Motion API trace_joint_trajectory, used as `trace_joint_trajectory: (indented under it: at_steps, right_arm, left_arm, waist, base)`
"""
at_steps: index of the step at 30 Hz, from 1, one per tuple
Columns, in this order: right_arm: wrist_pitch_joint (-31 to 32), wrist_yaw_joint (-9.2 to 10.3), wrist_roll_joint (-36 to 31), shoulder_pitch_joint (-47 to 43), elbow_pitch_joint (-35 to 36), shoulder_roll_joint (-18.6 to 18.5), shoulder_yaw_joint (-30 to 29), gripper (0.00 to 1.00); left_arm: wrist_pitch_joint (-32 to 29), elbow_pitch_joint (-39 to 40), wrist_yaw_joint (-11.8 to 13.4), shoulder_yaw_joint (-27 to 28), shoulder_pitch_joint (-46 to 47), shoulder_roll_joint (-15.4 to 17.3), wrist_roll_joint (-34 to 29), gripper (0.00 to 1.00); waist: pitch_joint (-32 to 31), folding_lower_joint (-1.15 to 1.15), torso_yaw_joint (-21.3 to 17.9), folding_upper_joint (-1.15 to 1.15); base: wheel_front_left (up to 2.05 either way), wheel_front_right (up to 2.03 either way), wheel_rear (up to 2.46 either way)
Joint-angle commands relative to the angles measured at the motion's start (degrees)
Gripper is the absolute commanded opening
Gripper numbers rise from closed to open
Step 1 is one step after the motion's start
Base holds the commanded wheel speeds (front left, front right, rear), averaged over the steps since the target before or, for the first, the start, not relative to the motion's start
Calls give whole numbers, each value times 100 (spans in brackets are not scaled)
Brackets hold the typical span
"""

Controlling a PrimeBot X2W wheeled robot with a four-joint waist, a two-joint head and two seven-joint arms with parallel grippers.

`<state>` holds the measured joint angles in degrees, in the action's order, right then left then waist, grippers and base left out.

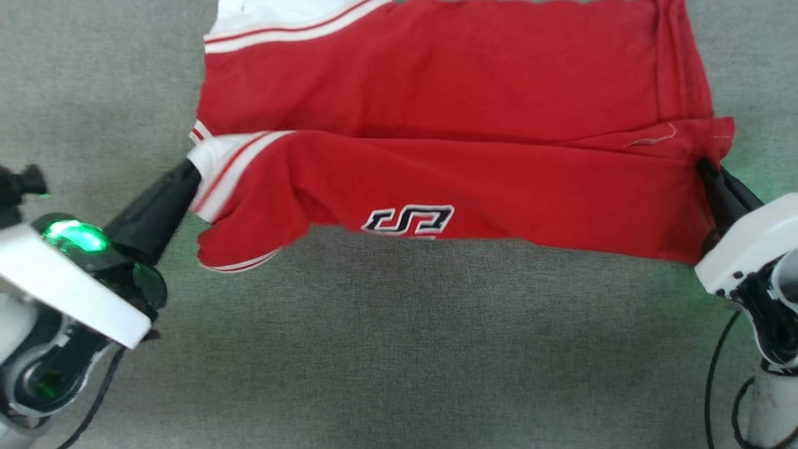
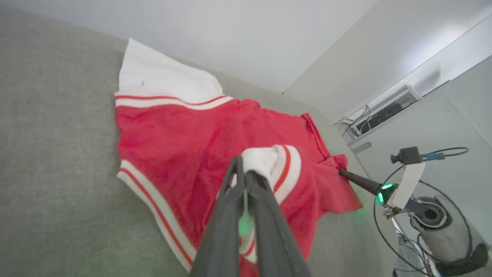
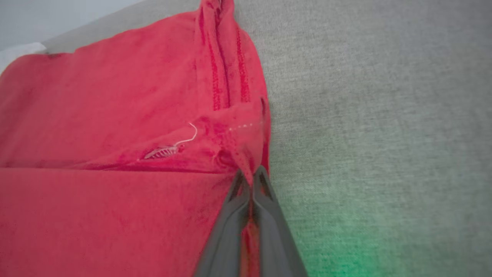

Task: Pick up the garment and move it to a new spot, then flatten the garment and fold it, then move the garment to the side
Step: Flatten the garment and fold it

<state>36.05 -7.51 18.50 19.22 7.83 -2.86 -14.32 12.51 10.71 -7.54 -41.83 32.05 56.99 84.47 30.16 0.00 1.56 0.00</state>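
- Red jersey cloth with white sleeves: the garment [image 1: 449, 93] lies sideways across my grey worktop [image 1: 399, 349], sleeves toward my left and hem toward my right.
- My left tool [image 1: 187, 171] is clenched on the near white sleeve [image 1: 215, 165]. In the left wrist view the striped cuff is bunched over the tips of the fingers [image 2: 230, 215].
- My right tool [image 1: 704, 167] is pinched tight on the near hem corner. The right wrist view shows red cloth wedged between both fingers [image 3: 269, 215].
- The near half hangs stretched between the two tools, with a long crease across the middle where it meets the flat half.
- Black, white-edged lettering [image 1: 408, 220] shows upside down at the flap's loose lower edge.
- The far sleeve [image 2: 153, 77] lies flat right by the worktop's back edge, so there's barely any spare room behind it.
- The garment's far edge runs off the top of the head view.
- Lots of bare worktop on my side of the garment, a decent strip off the left end, and a slimmer one off the right.
- The surface looks like woven grey fabric, tinted green near both tools.
- A plain white wall [image 2: 230, 38] sits behind, with a white shelf holding cables [image 2: 384, 111] past my right arm.
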Motion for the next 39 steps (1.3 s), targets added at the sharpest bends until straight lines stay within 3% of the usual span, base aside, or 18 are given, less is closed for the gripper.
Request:
trace_joint_trajectory:
  at_steps: [1, 9, 10, 11, 12, 13, 17, 25, 29, 34, 39]
  right_arm:
    - [-115, 6, -39, 95, -93, -6, 19, 0]
    - [-538, 13, -98, 217, -730, -1, 188, 0]
    - [-582, 13, -123, 221, -762, 1, 224, 0]
    - [-623, 12, -137, 217, -791, 3, 249, 13]
    - [-655, 11, -173, 201, -796, 5, 266, 55]
    - [-695, 11, -218, 178, -788, 5, 273, 100]
    - [-772, 10, -301, 104, -676, 0, 273, 100]
    - [-684, 6, -332, -123, -171, -5, 211, 100]
    - [-595, 6, -281, -273, 27, -5, 207, 100]
    - [-599, 6, -198, -432, 154, -4, 237, 100]
    - [-704, 6, -90, -454, 77, -5, 357, 100]
  left_arm:
    - [-45, -103, 15, -159, 120, -11, -107, 0]
    - [87, -911, 15, -1322, 634, 55, -523, 0]
    - [119, -974, 15, -1449, 707, 50, -525, 4]
    - [146, -1036, 15, -1552, 798, 55, -532, 34]
    - [178, -1089, 15, -1634, 882, 82, -570, 71]
    - [200, -1097, 15, -1746, 953, 114, -593, 100]
    - [244, -1101, 15, -1961, 1207, 286, -702, 100]
    - [275, -1038, 15, -2449, 1816, 1024, -1320, 100]
    - [227, -677, 15, -2778, 2025, 1301, -1298, 100]
    - [-754, 114, 16, -3073, 1901, 1485, -768, 100]
    - [-1534, -174, 15, -3135, 1710, 1289, -433, 100]
  waist:
    - [116, 0, -18, 0]
    - [226, 0, -90, 0]
    - [204, 0, -95, 0]
    - [172, 0, -99, 0]
    - [131, 0, -100, 0]
    - [86, 0, -101, 0]
    - [-86, 0, -93, 0]
    - [-614, 0, -90, 0]
    - [-773, 0, -128, 0]
    - [-785, 0, -193, 0]
    - [-675, 0, -320, 0]
  base:
    - [0, 0, 0]
    - [0, 0, 0]
    - [0, 0, 0]
    - [0, 0, 0]
    - [0, 0, 0]
    - [0, 0, 0]
    - [0, 0, 0]
    - [0, 0, 0]
    - [0, 0, 0]
    - [0, 0, 0]
    - [0, 0, 0]
